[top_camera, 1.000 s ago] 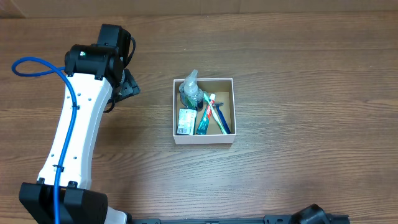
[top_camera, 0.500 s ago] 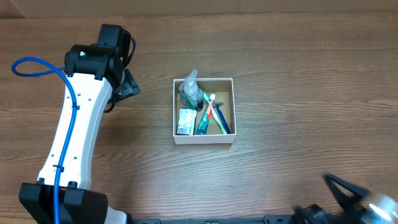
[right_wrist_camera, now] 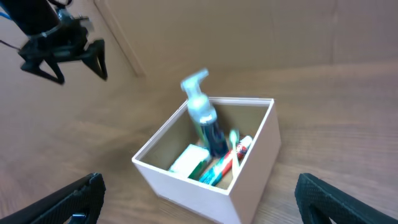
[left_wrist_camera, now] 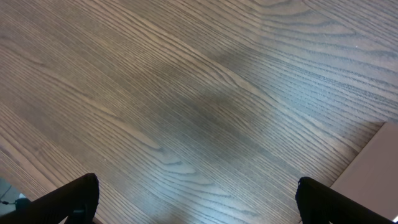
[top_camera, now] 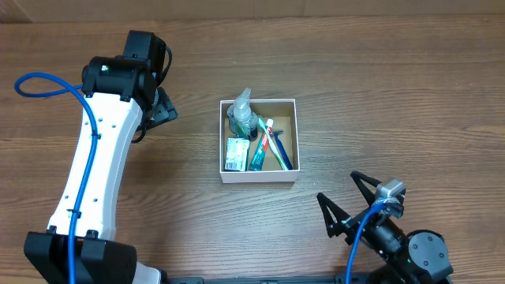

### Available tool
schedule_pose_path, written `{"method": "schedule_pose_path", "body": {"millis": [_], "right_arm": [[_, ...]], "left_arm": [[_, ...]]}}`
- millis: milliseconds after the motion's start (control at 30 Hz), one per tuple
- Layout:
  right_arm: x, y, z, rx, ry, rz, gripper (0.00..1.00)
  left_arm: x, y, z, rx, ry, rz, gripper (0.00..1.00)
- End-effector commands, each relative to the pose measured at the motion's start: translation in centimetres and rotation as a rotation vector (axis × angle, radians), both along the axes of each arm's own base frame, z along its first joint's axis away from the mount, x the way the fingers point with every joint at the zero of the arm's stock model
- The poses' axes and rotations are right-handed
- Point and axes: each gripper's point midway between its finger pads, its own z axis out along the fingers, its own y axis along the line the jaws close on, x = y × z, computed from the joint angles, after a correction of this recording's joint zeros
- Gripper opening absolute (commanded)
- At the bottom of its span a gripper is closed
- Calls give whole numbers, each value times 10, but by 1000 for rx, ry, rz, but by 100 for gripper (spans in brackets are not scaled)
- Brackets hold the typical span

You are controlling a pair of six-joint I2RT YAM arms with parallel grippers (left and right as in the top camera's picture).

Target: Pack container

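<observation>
The container (top_camera: 259,178), a square white-walled box with a brown inside, sits mid-table. In it lie a clear pump bottle (top_camera: 241,115), a small green-and-white carton (top_camera: 234,155), a toothpaste tube (top_camera: 259,150) and a blue razor (top_camera: 279,150). It shows in the right wrist view too (right_wrist_camera: 249,177). My left gripper (top_camera: 163,109) hangs open and empty over bare wood, well left of the box. My right gripper (top_camera: 346,202) is open and empty near the front edge, right of and below the box, facing it.
The wooden table (top_camera: 394,102) surrounds the box. A cardboard wall (right_wrist_camera: 249,31) stands behind the table. A pale cardboard corner (left_wrist_camera: 373,168) shows at the right edge of the left wrist view.
My right arm has come into the overhead view at the front right, its open gripper now pointing toward the box. The left arm and the box's contents have not moved.
</observation>
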Motion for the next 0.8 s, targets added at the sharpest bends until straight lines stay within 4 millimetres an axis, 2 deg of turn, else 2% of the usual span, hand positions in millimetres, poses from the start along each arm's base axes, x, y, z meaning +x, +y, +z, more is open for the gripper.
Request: {"method": "schedule_pose_path", "body": {"millis": [0, 200, 333, 500, 767], "right_arm": [[9, -5, -11, -45, -30, -43, 100], [18, -7, -36, -75, -7, -74, 100], [26, -15, -69, -130, 42, -131, 100], [33, -24, -69, -136, 30, -191, 100], [33, -24, -69, -136, 30, -195, 100]], "left_arm": [[3, 3, 11, 7, -39, 5, 100], [3, 3, 11, 7, -39, 5, 100], [3, 3, 11, 7, -39, 5, 100], [3, 3, 11, 7, -39, 5, 100], [3, 3, 11, 7, -39, 5, 100]]}}
